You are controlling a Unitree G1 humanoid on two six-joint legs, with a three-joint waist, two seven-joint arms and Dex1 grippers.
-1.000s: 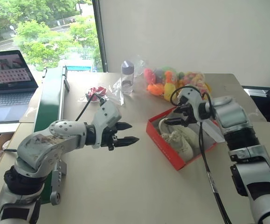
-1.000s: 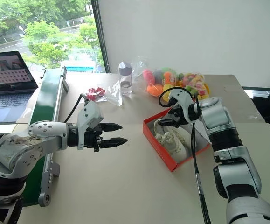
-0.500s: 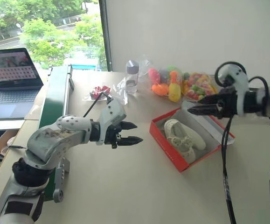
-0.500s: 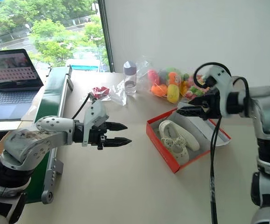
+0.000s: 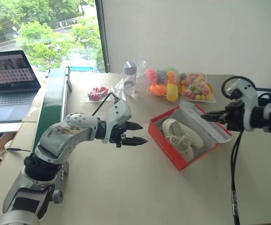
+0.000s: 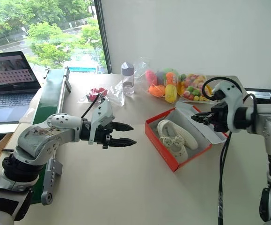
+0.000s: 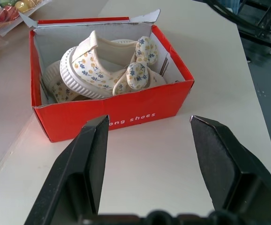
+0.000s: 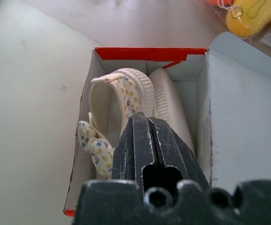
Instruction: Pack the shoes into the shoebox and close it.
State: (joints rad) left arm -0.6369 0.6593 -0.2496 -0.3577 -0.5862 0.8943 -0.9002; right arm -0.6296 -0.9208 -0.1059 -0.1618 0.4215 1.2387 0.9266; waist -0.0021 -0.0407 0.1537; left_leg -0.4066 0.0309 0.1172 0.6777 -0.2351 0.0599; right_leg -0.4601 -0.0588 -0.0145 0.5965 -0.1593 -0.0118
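Observation:
The red shoebox (image 5: 171, 149) stands open right of the table's middle, its white-lined lid (image 5: 212, 125) folded out flat on its far right side. Both cream shoes (image 5: 181, 136), with small flower print and bows, lie inside it. My right gripper (image 5: 203, 116) is shut on nothing and hovers over the lid, pointing left toward the box; in the right wrist view its fingertips (image 8: 150, 136) sit pressed together above the shoes (image 8: 122, 98). My left gripper (image 5: 143, 133) is open and empty, just left of the box, with the red box wall (image 7: 112, 112) straight ahead between its fingers.
A clear bag of colourful toys (image 5: 186, 86) lies behind the box. A plastic bottle (image 5: 129, 77) and a small bag with something red (image 5: 97, 93) sit at the back left. A green board (image 5: 53, 101) runs along the table's left edge, beside a laptop (image 5: 9, 77).
My right gripper has drawn back from above the shoes to the right, over the lid, and shut. The left gripper has stayed about where it was, still open. The camera shifted.

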